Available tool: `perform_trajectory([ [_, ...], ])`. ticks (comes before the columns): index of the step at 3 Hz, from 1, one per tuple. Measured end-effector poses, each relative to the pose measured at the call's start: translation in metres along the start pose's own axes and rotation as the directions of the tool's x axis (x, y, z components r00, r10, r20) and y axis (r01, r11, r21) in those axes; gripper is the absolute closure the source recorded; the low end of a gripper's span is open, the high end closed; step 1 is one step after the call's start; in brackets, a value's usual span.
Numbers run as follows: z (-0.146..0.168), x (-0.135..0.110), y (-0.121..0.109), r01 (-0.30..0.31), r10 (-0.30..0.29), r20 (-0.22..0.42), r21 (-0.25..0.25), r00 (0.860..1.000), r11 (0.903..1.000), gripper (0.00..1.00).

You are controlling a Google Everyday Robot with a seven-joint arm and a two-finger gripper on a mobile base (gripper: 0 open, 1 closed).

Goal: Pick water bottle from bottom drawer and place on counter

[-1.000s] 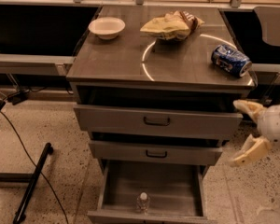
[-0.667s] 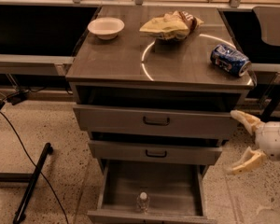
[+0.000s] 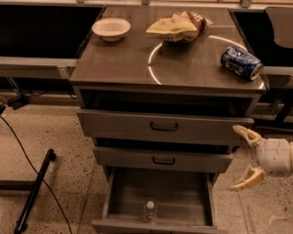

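The water bottle [image 3: 149, 211], small and clear with a white cap, stands upright near the front of the open bottom drawer [image 3: 158, 194]. The counter [image 3: 136, 62] is the glossy grey-brown cabinet top with a curved light reflection. My gripper [image 3: 243, 158] comes in from the right edge, beside the cabinet at the height of the middle drawers. Its two pale fingers [image 3: 247, 134] are spread wide and hold nothing. It is well right of and above the bottle.
On the counter lie a white bowl [image 3: 111, 29], a crumpled chip bag [image 3: 178, 27] and a blue soda can [image 3: 241, 62] on its side. The two upper drawers [image 3: 163, 126] stand slightly pulled out. A black stand leg and cable [image 3: 34, 189] lie on the floor at left.
My gripper has dropped lower along the cabinet's right side, from the top drawer's level to the middle drawers. Its fingers stay spread. The bottle has not moved.
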State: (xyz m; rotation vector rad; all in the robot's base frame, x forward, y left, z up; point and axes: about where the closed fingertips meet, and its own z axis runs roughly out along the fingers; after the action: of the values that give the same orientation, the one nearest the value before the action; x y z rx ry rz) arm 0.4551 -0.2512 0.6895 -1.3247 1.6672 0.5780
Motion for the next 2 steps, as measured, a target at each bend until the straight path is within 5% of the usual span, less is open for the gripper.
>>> perform_trajectory([
  [1,0.026,0.052,0.017,0.077,-0.076,-0.015,0.021,0.997,0.9968,0.0],
  [2,0.044,0.092,0.019,0.09,-0.09,0.003,-0.001,0.996,0.996,0.0],
])
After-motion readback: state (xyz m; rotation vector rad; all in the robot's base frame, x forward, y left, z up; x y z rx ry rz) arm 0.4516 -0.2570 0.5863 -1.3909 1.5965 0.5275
